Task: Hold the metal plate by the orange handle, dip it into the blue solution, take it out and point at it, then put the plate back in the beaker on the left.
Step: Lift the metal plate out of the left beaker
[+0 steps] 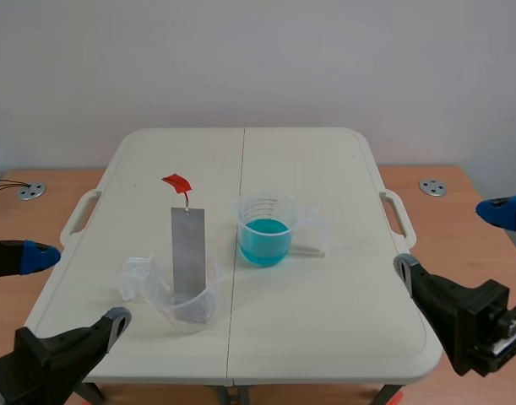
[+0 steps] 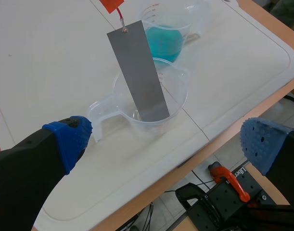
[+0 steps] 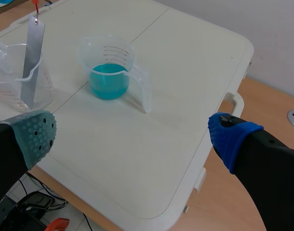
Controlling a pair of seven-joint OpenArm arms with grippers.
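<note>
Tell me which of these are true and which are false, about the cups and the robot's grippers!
1. The metal plate stands in the clear cup. True.
2. The blue liquid is in the same cup as the plate. False: it is in the other cup, beside it.
3. The left gripper holds the orange handle. False: it is open, away from the handle.
4. The right gripper is open. True.

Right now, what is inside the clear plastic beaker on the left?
The grey metal plate leans inside the clear plastic beaker, its orange handle above the rim. No liquid shows; the plate's lower end covers part of the bottom.
</note>
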